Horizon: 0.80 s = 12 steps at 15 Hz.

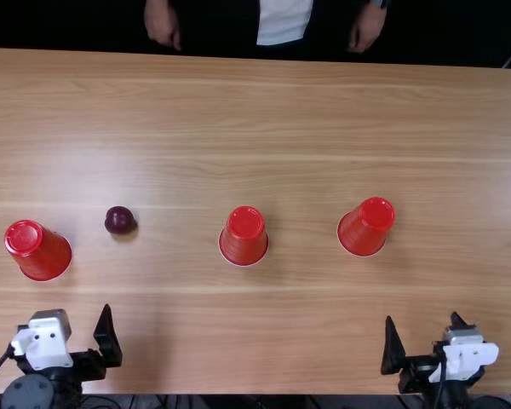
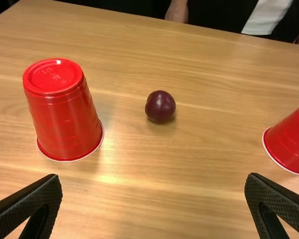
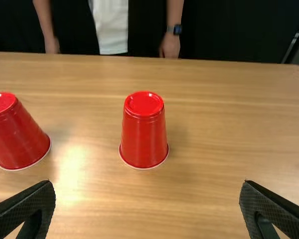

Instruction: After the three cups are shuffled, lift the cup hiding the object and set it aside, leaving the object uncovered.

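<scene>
My left claw [image 2: 152, 178] sits at the counter's [image 1: 264, 119] near edge, fingers wide apart; my right claw [image 3: 147, 183] is the same, spread open. Ahead of the left claw stands the left cup [image 1: 38, 250], upside down. The dark ball [image 1: 119, 220] lies uncovered between it and the middle cup [image 1: 244, 236], touching neither. The right cup [image 1: 366, 227] stands farther along.

- left cup [image 1: 37, 250], middle cup [image 1: 244, 236], right cup [image 1: 366, 227]: red, white rims
- ball [image 1: 119, 220]: dark maroon
- table [image 1: 255, 111]: light brown wood grain
- left gripper [image 2: 152, 179], right gripper [image 3: 147, 185]: black, dotted texture
</scene>
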Tool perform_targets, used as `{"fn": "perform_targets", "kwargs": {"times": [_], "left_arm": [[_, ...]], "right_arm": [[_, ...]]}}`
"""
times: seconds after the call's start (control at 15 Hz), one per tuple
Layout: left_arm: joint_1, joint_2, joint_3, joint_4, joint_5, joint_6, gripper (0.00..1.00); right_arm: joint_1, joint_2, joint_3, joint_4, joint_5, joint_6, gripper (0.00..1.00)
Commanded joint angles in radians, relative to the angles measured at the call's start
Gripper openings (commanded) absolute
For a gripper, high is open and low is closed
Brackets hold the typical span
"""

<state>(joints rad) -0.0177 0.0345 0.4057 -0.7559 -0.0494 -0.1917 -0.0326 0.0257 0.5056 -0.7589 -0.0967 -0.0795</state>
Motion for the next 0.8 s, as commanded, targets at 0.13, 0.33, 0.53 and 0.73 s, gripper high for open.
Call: {"fn": "perform_targets", "kwargs": {"times": [0.13,0.33,0.53,0.73], "left_arm": [[0.013,-0.035,-0.07,0.049,0.002,-0.003,1.0],[0.013,-0.035,-0.122,0.224,0.014,0.0,1.0],[0.013,-0.035,-0.223,0.445,0.027,0.0,1.0],[0.001,-0.035,-0.315,0.535,0.13,0.0,1.0]], "right_arm": [[0.002,-0.026,-0.068,0.02,0.001,0.002,1.0],[0.002,-0.026,-0.099,0.161,-0.003,0.0,1.0],[-0.001,-0.026,-0.184,0.441,0.003,0.002,1.0],[-0.001,-0.026,-0.288,0.716,0.001,0.002,1.0]]}}
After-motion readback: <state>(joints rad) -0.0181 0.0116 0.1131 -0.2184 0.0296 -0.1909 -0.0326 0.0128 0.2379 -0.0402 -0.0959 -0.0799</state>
